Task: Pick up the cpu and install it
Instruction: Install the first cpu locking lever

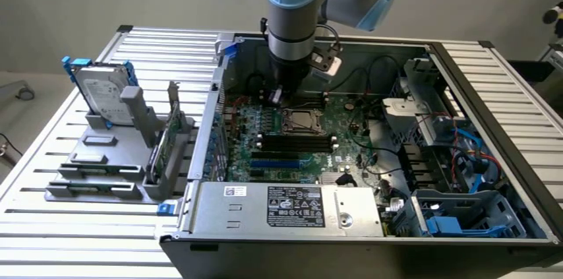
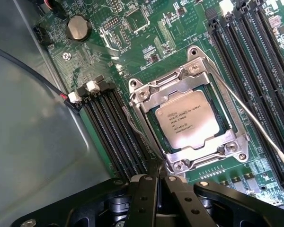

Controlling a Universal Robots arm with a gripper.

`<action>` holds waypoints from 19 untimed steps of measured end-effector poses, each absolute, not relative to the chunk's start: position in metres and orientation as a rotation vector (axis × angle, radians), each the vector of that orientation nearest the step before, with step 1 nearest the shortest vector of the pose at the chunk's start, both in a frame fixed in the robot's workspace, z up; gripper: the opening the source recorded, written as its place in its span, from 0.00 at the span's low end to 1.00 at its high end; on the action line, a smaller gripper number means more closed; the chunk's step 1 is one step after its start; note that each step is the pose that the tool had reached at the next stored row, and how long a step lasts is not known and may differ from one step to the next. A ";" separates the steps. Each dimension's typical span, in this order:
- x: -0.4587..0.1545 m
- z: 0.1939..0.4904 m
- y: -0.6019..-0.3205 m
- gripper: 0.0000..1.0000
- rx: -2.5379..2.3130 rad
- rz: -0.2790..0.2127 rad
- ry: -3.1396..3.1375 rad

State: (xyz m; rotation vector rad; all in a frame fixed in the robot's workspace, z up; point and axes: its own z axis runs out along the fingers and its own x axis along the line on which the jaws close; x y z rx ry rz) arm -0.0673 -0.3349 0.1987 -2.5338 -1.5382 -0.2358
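Observation:
The cpu [image 2: 188,124], a flat silver-grey square with printed text, lies inside the metal-framed socket [image 2: 144,94] on the green motherboard [image 2: 146,47]. In the exterior view the cpu [image 1: 304,121] sits mid-board in the open computer case. My gripper [image 2: 159,171] is shut, its black fingers [image 2: 144,194] pressed together with nothing visible between them. Its tip is just beside the socket frame's near corner, a little off the cpu. From outside, the gripper [image 1: 276,97] hangs down from the arm, just to the exterior view's left of the socket.
A thin wire socket lever [image 2: 255,120] sticks out past the frame. Black memory slots [image 2: 116,132] flank the socket. The case wall [image 2: 33,142] is close by. A hard drive [image 1: 101,91] stands in a grey rack [image 1: 105,167] outside the case, a power supply [image 1: 291,208] in front.

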 end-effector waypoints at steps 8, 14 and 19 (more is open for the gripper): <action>-0.065 0.197 -0.334 0.11 -2.540 -0.234 -1.535; -0.063 0.196 -0.333 0.11 -2.544 -0.233 -1.532; -0.061 0.195 -0.332 0.11 -2.548 -0.232 -1.530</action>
